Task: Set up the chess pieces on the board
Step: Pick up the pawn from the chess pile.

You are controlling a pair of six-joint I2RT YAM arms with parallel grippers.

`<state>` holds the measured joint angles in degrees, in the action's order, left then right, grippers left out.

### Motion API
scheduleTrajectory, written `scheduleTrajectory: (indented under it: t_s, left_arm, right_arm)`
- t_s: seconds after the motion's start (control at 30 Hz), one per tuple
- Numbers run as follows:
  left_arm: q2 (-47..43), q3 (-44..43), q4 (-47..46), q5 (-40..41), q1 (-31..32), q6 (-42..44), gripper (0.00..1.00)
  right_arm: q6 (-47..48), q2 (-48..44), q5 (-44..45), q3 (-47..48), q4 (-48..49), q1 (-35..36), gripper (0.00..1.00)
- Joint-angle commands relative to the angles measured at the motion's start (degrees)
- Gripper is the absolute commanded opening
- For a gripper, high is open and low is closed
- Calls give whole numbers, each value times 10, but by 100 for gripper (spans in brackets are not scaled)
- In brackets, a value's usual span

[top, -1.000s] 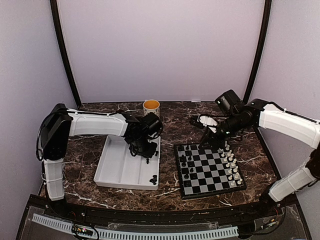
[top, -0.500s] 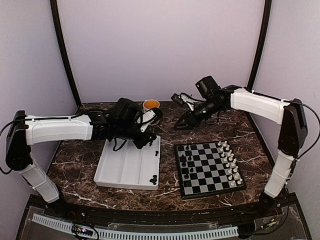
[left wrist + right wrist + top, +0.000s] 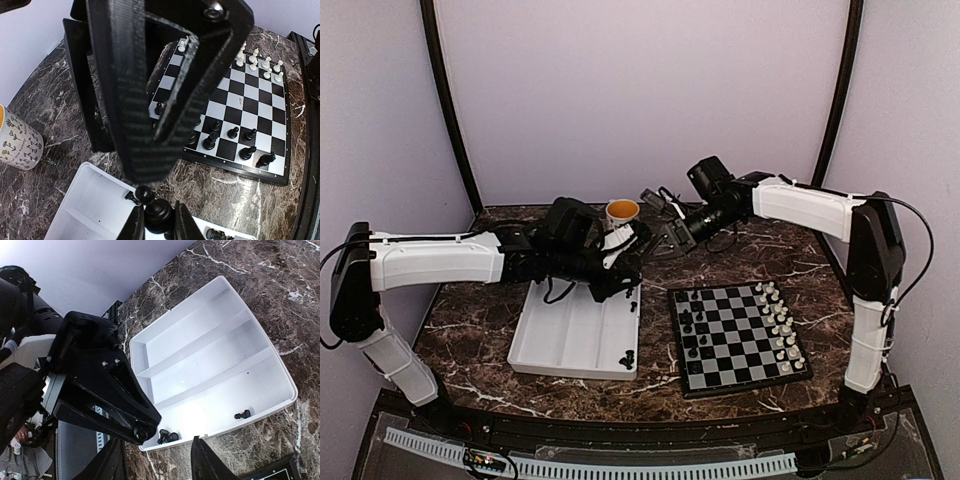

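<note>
Presently left tool (image 3: 159, 225) clamps a glossy black plastic chess piece (image 3: 158, 212) over the white tray (image 3: 90, 200); right tool (image 3: 157, 462), jaws apart, hangs close. Risk: mistimed handover drops it short of the black-and-silver board (image 3: 733, 338).

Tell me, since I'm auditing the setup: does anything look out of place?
A few black chess pieces lie loose in the white tray, not on the board; nothing else stands out.
</note>
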<state>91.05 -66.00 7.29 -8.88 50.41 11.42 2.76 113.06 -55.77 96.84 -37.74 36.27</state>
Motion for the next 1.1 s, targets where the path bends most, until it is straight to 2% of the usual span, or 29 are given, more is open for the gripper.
scheduleTrajectory:
  t_s: [0.0,0.17,0.3,0.57,0.67,0.9,1.07]
  left_arm:
    - [-14,-12,-2,-17,3,9,4]
    - [-14,-12,-5,-17,3,7,4]
    - [-15,-11,-6,-16,3,6,4]
    - [-12,-12,-5,-14,3,7,4]
    - [-10,-14,-3,-14,3,9,5]
    - [-15,-3,4,21,3,13,5]
    - [-24,7,-6,62,2,12,5]
  right_arm:
    - [-7,8,-14,13,-3,19,48]
    - [-4,14,6,14,-10,29,46]
    - [-7,18,7,13,-8,30,40]
    - [-15,25,0,16,0,30,19]
    - [-10,23,15,17,0,29,14]
    - [43,-18,78,11,-28,0,11]
    - [119,-111,185,-100,-21,-9,11]
